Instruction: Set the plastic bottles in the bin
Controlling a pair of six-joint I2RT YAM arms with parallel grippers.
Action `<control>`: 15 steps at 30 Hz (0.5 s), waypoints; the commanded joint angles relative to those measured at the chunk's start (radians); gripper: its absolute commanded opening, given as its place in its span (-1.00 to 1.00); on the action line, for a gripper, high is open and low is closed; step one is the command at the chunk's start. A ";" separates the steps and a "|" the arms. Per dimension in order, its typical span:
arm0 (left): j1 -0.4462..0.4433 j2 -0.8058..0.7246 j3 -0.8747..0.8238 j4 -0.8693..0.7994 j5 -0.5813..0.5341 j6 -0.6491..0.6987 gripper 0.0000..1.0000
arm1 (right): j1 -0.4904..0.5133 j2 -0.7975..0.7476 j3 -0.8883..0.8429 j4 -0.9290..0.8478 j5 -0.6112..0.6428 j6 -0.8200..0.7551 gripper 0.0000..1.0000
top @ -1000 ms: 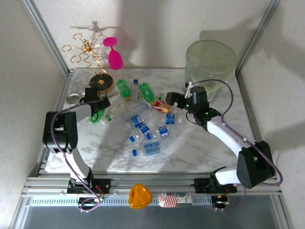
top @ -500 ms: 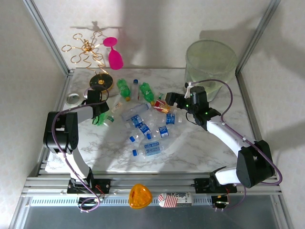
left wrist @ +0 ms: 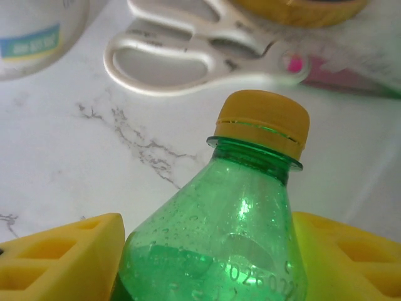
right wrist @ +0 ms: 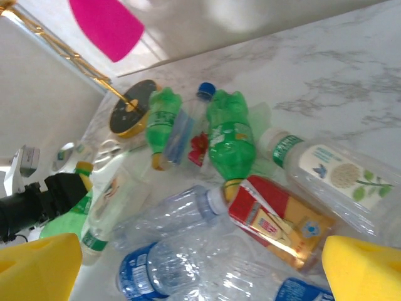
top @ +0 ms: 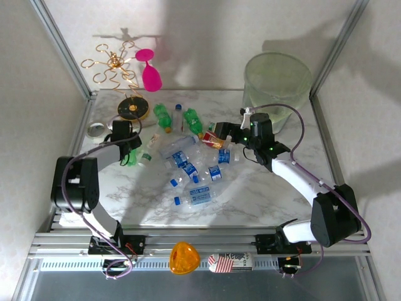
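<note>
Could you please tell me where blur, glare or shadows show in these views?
Left wrist: green bottle sharp with a glare spot, scissors behind soft. Right wrist: near yellow fingers and pink glass blurred. Top: rack throws a shadow on the wall.

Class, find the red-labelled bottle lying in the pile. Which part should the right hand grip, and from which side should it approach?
Grip the red-labelled bottle across its labelled middle, coming from above with the open right hand. It lies on its side with the label up, so its long sides look freest; a green bottle crowds its neck end.
</note>
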 commanded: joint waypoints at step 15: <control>-0.344 -0.270 -0.080 0.549 0.239 -0.502 -0.26 | 0.190 0.069 -0.013 0.326 -0.290 -0.126 0.97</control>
